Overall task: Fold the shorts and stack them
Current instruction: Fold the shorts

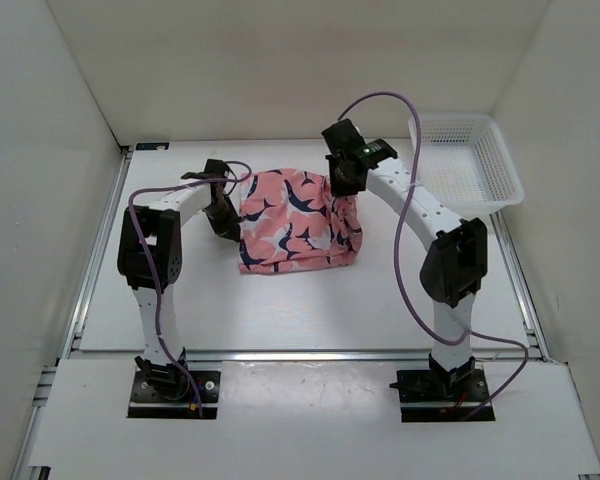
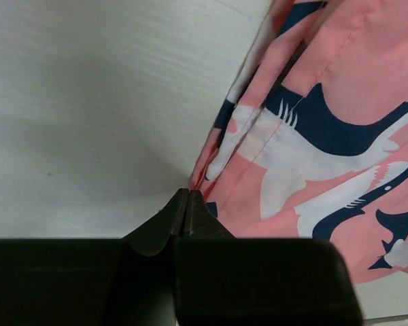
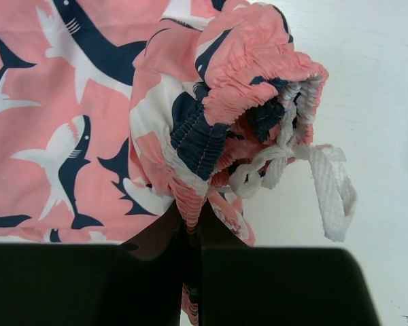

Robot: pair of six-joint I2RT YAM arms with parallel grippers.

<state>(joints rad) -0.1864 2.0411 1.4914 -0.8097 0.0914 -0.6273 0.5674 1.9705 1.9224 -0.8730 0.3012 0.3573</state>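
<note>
The salmon-pink shorts (image 1: pixel 295 220) with navy-and-white sharks lie bunched in the middle of the table. My left gripper (image 1: pixel 227 226) is at their left edge. In the left wrist view the gripper (image 2: pixel 188 195) has its jaws pressed together right where the hem of the shorts (image 2: pixel 313 156) converges, pinching the edge. My right gripper (image 1: pixel 342 182) is at their right side. In the right wrist view the gripper (image 3: pixel 194 219) is shut on the gathered elastic waistband of the shorts (image 3: pixel 211 136). The white drawstring (image 3: pixel 326 187) hangs loose beside it.
A white plastic mesh basket (image 1: pixel 450 120) stands at the back right of the white table (image 1: pixel 280 310), close to the right arm's elbow. Walls enclose the table on the left, back and right. Metal rails run along the table's edges.
</note>
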